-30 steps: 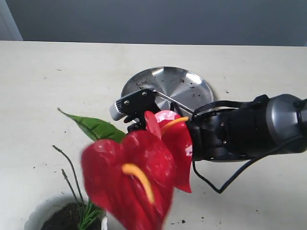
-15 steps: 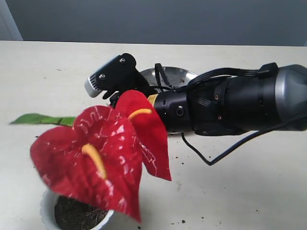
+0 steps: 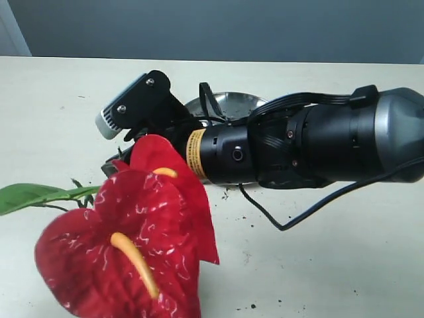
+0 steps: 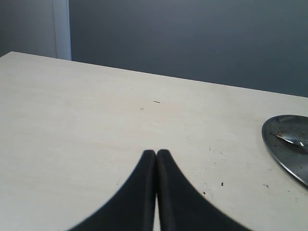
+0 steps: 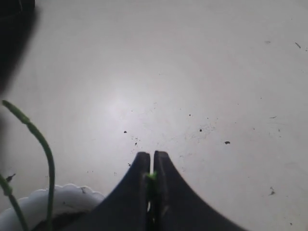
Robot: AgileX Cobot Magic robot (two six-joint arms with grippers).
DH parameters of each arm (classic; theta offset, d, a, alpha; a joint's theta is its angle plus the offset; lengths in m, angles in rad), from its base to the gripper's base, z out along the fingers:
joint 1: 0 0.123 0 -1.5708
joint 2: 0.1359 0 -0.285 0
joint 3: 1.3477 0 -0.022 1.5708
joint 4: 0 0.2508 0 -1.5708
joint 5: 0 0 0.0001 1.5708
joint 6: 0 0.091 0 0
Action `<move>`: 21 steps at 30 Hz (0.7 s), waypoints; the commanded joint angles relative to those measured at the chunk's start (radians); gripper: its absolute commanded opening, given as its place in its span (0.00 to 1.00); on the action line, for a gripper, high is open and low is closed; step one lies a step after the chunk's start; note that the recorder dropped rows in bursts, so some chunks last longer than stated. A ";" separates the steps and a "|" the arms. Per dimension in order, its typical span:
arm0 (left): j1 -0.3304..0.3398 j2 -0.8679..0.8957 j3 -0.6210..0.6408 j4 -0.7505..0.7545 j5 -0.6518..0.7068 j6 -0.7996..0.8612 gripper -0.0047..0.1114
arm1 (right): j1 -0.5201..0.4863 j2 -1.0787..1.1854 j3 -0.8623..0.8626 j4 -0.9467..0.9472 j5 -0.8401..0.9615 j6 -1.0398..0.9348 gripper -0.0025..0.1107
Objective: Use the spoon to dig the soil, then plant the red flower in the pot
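Both grippers clenched: right gripper (image 5: 150, 180) pinches the red flower (image 3: 132, 252) by its stem above the pot (image 5: 57, 204), left gripper (image 4: 156, 159) grasps nothing.

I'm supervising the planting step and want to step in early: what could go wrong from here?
The right gripper pinches only a thin green stem, so the top-heavy red flower might twist or slip. In the exterior view the blooms hide the pot, so lowering is hard to check. The bare stems could snag on the rim.
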 commanded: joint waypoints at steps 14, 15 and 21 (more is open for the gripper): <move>-0.002 -0.005 0.002 0.003 -0.013 -0.002 0.04 | 0.003 -0.004 -0.003 -0.004 -0.048 0.006 0.25; -0.002 -0.005 0.002 0.003 -0.013 -0.002 0.04 | 0.003 -0.004 -0.003 -0.001 -0.049 0.006 0.25; -0.002 -0.005 0.002 0.003 -0.013 -0.002 0.04 | 0.003 -0.004 -0.003 -0.001 -0.047 0.006 0.25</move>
